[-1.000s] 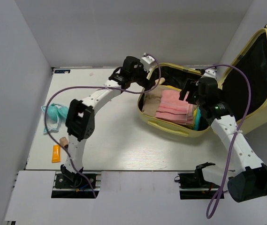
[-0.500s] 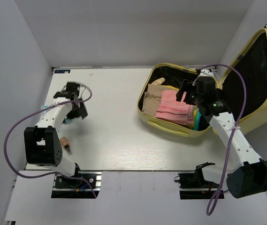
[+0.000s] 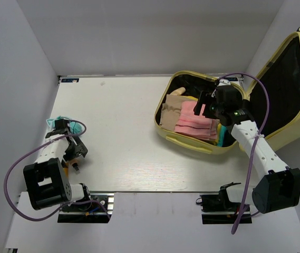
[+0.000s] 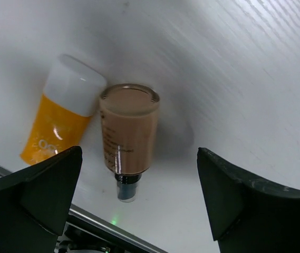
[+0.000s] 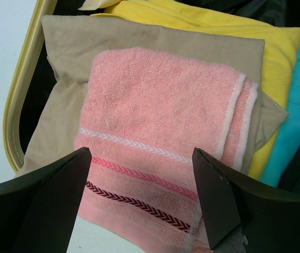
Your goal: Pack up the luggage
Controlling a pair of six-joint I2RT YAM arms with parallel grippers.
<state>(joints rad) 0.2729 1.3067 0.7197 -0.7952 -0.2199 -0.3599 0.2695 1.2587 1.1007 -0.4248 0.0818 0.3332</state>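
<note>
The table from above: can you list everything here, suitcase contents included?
luggage: one, pale yellow, open, table's right side
pink towel: one, pink, topmost in the luggage
tan cloth: one, tan, under the towel
yellow garment: one, yellow, under the tan cloth
teal garment: one, teal, beside the yellow garment
bottle: one, beige, lying near the table's left front corner
tube: one, orange, white cap, beside the bottle
teal bundle: one, teal, table's left edge
table: one, white
left end effector: open, over the bottle
right end effector: open, over the towel

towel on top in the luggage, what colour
Pink towel with chevron stripe bands; right wrist view shows it best.
</note>
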